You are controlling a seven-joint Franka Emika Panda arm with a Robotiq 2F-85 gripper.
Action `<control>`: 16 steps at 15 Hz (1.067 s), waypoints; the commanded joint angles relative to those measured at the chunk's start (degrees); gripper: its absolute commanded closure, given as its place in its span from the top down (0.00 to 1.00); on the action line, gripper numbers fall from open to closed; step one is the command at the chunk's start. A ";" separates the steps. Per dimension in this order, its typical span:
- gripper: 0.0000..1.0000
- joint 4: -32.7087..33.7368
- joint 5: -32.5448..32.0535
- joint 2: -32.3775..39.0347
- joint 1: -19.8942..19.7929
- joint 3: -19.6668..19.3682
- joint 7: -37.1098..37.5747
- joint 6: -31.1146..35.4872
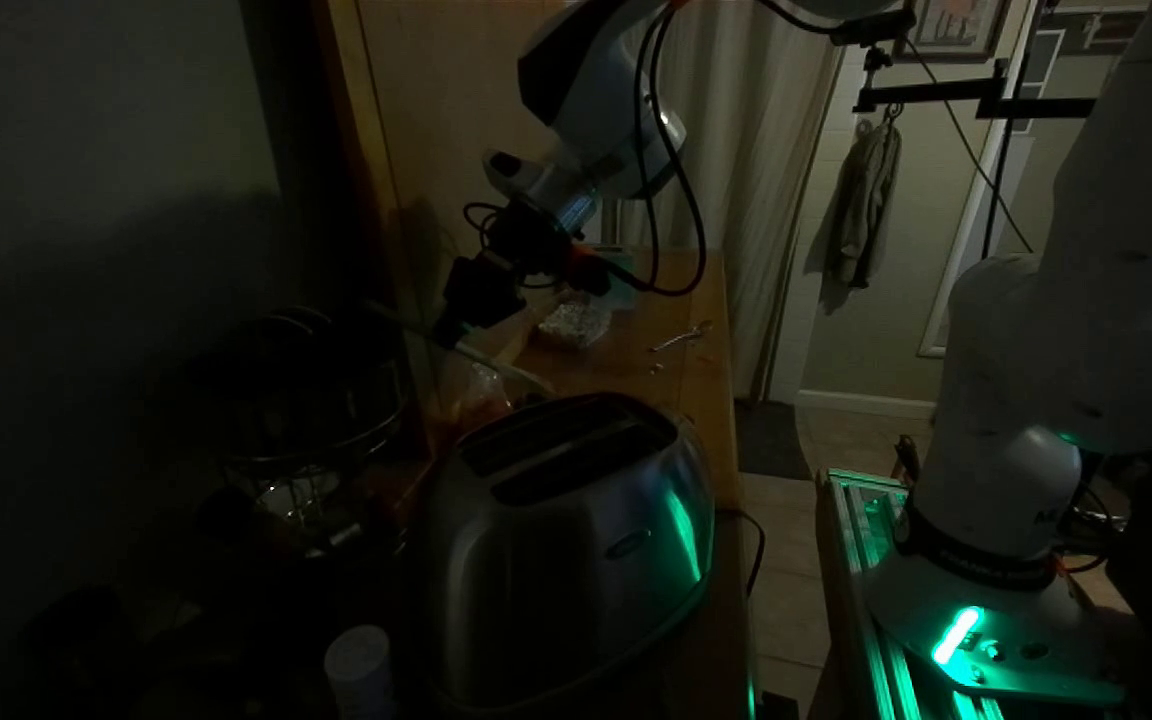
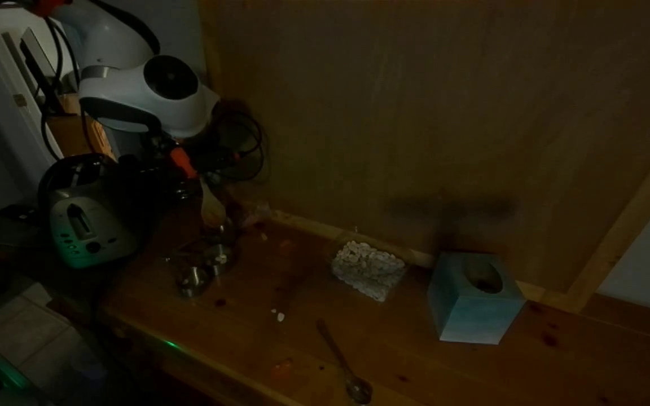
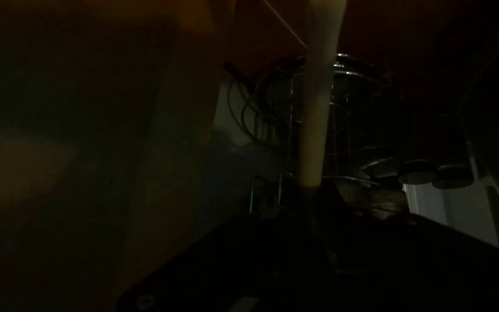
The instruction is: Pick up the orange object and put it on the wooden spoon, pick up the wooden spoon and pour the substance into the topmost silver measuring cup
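My gripper (image 1: 451, 333) is shut on the handle of the wooden spoon (image 1: 506, 368) and holds it above the table. The wrist view shows the pale handle (image 3: 316, 104) running up from the dark jaws (image 3: 313, 199). In an exterior view the spoon's bowl (image 2: 212, 208) points down, tilted, just above the silver measuring cups. One cup (image 2: 191, 282) sits nearest the front edge; another cup (image 2: 220, 260) behind it has a pale bit inside. A further cup (image 2: 222, 232) lies partly behind the spoon's bowl. I cannot make out the orange object; the scene is dark.
A toaster (image 1: 576, 560) stands close to the gripper, also showing as (image 2: 91, 225) the toaster's front. A tray of white pieces (image 2: 367, 268), a tissue box (image 2: 474, 304) and a small spoon (image 2: 336, 352) lie along the table. A wire rack (image 3: 340, 78) stands near the wall.
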 commanded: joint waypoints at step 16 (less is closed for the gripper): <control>0.04 0.81 8.28 0.14 -5.16 -2.55 -11.83 -13.44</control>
